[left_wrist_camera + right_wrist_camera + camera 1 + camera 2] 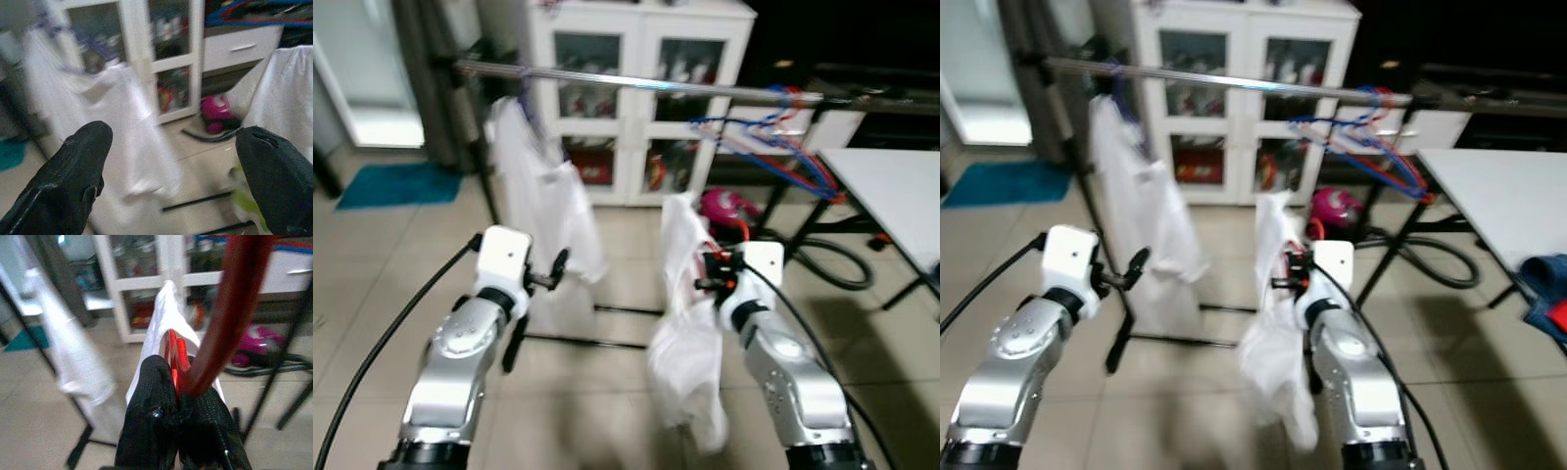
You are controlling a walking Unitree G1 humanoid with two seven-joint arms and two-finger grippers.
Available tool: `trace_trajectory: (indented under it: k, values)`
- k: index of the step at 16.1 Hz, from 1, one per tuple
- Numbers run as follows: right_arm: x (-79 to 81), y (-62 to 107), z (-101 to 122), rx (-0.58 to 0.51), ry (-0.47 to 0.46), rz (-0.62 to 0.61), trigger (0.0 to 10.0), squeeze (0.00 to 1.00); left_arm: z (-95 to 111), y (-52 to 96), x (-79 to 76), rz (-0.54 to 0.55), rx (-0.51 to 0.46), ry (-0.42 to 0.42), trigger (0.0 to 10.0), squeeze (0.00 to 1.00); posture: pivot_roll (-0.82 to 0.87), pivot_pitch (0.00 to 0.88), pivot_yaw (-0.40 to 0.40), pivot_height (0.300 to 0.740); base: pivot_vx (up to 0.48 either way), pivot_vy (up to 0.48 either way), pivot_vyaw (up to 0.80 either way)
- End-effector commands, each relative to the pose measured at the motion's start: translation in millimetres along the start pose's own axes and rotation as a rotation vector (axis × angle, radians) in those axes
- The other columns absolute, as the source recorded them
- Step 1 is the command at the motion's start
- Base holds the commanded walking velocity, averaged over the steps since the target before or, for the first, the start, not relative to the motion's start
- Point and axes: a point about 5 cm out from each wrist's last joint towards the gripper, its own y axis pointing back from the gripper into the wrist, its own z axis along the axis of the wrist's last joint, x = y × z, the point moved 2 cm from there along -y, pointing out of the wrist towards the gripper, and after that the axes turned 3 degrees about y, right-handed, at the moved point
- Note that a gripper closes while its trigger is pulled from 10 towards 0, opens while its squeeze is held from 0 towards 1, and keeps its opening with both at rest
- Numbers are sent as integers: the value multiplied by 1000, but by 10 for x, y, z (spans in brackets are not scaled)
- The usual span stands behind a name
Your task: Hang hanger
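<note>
Right gripper [713, 271], clenched on red hanger [230, 313] bearing white garment [685, 333], sat frame-centre, below horizontal clothes rail [636, 84] at top; left gripper [548, 277] empty, splayed.

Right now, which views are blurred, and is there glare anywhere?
Both eye views are softly blurred; the rail carries a bright glint. Left wrist view: the hung white shirt is smeared. Right wrist view: the red hanger looms close and out of focus.
</note>
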Motion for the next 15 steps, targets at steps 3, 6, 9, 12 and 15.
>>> trace_trajectory:
  k: [3, 6, 9, 12, 15]
  values:
    - [-54, -23, 109, -41, 8, -10, 10000, 0, 25, -29, -80, -29, -5, 0, 10000, 659, 104, 0, -39, 740, 396, 0, 0]
    - [-11, -53, 156, -45, 43, 13, 10000, 0, 35, -21, -89, -35, -9, -13, 10000, 659, 112, 0, -47, 740, 395, 0, 138]
    - [8, -78, 190, -48, 64, 19, 10000, 0, 39, -19, -99, -41, -10, -25, 10000, 659, 117, 0, -51, 740, 386, 0, 800]
    - [16, -132, 288, -86, 15, 12, 10000, 0, 70, -26, -98, -55, -14, -59, 10000, 659, 125, 0, -55, 740, 382, 0, 267]
    - [29, -158, 404, -124, 36, 15, 10000, 0, 104, -32, -115, -80, -23, -75, 10000, 655, 130, 0, -55, 740, 371, 0, 0]
